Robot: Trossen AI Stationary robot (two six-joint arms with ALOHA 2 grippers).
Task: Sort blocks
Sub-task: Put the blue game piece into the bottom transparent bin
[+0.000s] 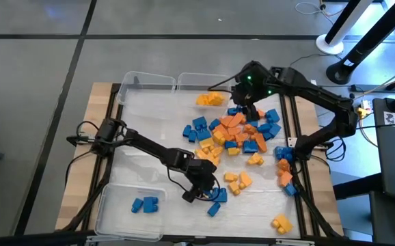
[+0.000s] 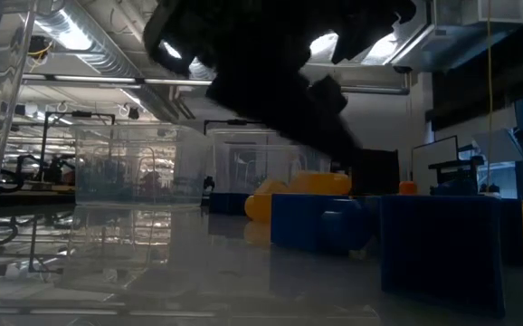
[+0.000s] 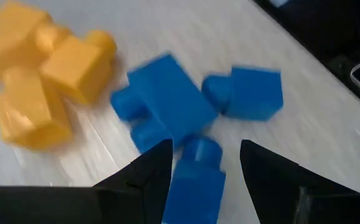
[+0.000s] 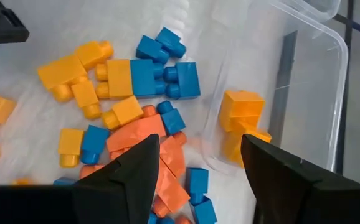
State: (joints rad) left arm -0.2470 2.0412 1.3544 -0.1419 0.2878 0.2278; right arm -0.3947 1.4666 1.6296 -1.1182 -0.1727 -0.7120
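— Where are the blocks?
— Mostly heaped mid-table; two blue ones lie in the near bin, some yellow in the far bin.
— And the left gripper?
— Low over a blue brick, fingers spread either side; it looks like they aren't touching, though it's blurred.
— The right gripper?
— Fingers wide, holding nothing, above the pile's far edge beside the yellow bin.

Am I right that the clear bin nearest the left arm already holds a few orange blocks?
Not quite: the blocks in the clear bin nearest the left arm are blue, not orange, as the high view shows. The rest is right: it holds only a few.
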